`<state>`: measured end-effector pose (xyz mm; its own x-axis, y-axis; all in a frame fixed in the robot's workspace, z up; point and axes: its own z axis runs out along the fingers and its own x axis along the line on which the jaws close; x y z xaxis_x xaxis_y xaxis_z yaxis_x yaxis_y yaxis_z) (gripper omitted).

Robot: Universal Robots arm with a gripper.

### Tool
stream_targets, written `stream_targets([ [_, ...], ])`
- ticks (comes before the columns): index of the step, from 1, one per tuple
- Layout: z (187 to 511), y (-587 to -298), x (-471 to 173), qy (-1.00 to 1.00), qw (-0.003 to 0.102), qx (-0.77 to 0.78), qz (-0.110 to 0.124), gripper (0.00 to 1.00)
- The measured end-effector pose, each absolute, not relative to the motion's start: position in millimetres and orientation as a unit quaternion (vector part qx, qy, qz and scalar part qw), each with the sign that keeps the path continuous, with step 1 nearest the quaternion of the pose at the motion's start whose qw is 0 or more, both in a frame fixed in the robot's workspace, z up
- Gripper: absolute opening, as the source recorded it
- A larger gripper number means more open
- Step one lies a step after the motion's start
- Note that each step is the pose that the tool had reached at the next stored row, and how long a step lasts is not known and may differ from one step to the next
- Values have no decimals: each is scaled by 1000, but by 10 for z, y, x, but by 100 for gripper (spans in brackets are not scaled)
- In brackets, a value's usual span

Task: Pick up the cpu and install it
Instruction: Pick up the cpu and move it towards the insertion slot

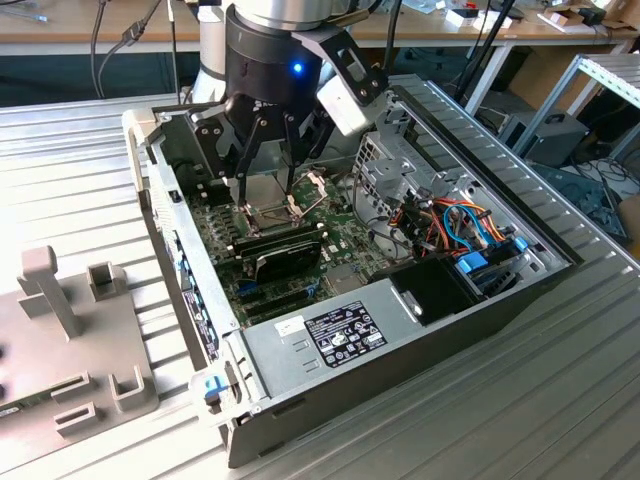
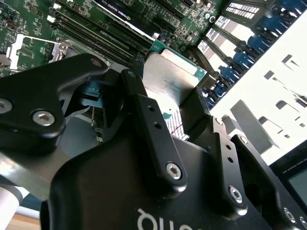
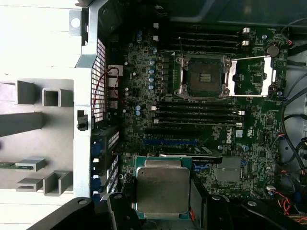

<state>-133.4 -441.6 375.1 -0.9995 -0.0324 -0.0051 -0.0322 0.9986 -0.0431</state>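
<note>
My gripper (image 1: 268, 195) hangs inside the open computer case, shut on the cpu (image 3: 162, 189), a small flat square chip with a silver-grey metal top. Both wrist views show the chip clamped at its edges between the black fingers (image 3: 121, 210), and it appears again as the cpu (image 2: 170, 79) in the second wrist view. The green motherboard (image 3: 144, 86) lies below. Its square metal socket (image 3: 204, 76) stands bare, with the hinged plate (image 3: 249, 76) swung open beside it. In the exterior view the cpu (image 1: 264, 188) hovers a little above the socket (image 1: 280, 212).
A long black card (image 1: 285, 250) and memory sticks (image 3: 196, 115) sit close to the socket. The power supply (image 1: 340, 335), a bundle of cables (image 1: 450, 225) and a metal drive cage (image 1: 385, 165) crowd the case. A grey fixture (image 1: 60, 300) stands at the exterior view's left.
</note>
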Motion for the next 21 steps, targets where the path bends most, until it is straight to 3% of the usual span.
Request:
stream_targets([
  [21,3747,-4416,-1059,1000,3,-16,-21,55],
])
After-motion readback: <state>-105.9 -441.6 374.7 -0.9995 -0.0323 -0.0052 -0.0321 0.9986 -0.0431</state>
